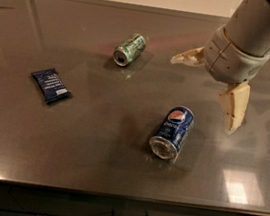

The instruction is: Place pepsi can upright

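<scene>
Well, the gripper (203, 94) hangs over the counter (68, 145) with its fingers (233, 107) spread wide and empty, probably readying to straddle the pepsi can (173, 132), which lies on its side just left of the lower finger. There are two cans: the green can (129, 50) lies left of the upper finger. One snack packet (51, 85) sits to the left of it.

pepsi can (173, 132): dark blue, logo up | on its side on desk (94, 144), silver end toward camera | pincer (203, 94) just up-right of it, fingers spread
</scene>
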Motion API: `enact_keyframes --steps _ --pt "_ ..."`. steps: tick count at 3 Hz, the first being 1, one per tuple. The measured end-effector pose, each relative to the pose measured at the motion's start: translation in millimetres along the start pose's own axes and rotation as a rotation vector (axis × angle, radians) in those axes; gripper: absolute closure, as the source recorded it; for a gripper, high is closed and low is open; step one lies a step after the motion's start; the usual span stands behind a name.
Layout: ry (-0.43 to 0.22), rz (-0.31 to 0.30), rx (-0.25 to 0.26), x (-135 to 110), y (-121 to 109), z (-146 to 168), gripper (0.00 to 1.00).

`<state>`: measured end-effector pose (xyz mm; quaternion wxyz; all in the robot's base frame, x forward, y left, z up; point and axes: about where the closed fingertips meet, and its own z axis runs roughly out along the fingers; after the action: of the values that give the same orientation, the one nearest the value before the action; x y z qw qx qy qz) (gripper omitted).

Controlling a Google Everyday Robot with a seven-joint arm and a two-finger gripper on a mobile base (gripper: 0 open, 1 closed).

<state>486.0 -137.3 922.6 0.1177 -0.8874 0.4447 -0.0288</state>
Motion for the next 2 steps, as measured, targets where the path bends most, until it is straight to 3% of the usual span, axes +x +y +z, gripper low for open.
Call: enact_keyframes --steps 1,2 --pt "-0.064 -0.356 -0.142 -37.6 28.0 37.9 0.00" --pt "-0.075 -0.420 -0.162 -44.3 33.7 45.0 0.00"
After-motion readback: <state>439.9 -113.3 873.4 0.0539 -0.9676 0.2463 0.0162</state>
